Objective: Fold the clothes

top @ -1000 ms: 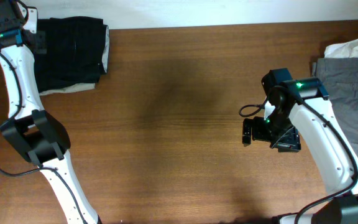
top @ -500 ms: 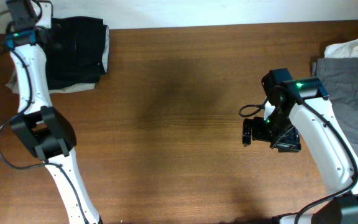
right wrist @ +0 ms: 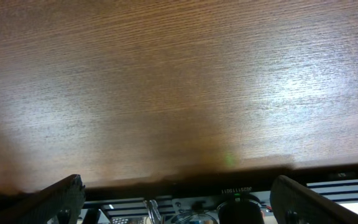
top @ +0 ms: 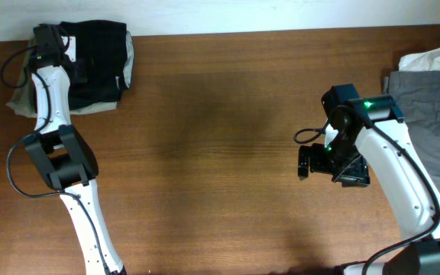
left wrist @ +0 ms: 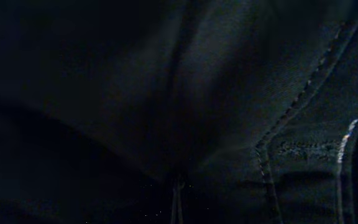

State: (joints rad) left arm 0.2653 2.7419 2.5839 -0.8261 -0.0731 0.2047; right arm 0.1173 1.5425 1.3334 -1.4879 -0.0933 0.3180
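The clothes (top: 101, 57), a black garment with a pale lining showing at its right edge, lie at the table's back left corner. My left gripper (top: 76, 69) is pressed down into them. In the left wrist view the black fabric (left wrist: 229, 93) with its stitched seams fills the whole frame. Its creases run together at the bottom centre, where the jaws stand shut on a pinch of cloth. My right gripper (top: 304, 162) hovers over bare wood right of centre. It is open, with its dark fingertips (right wrist: 61, 199) far apart and nothing between them.
A beige garment (top: 20, 98) pokes out from under the black one on its left. Grey trousers (top: 430, 99) lie at the far right with a white cloth (top: 428, 59) behind them. The brown table (top: 220, 137) ends at a white wall at the back.
My left arm has swung right, from above the pile down onto the black garment, and its jaws have closed. The right arm has not moved.
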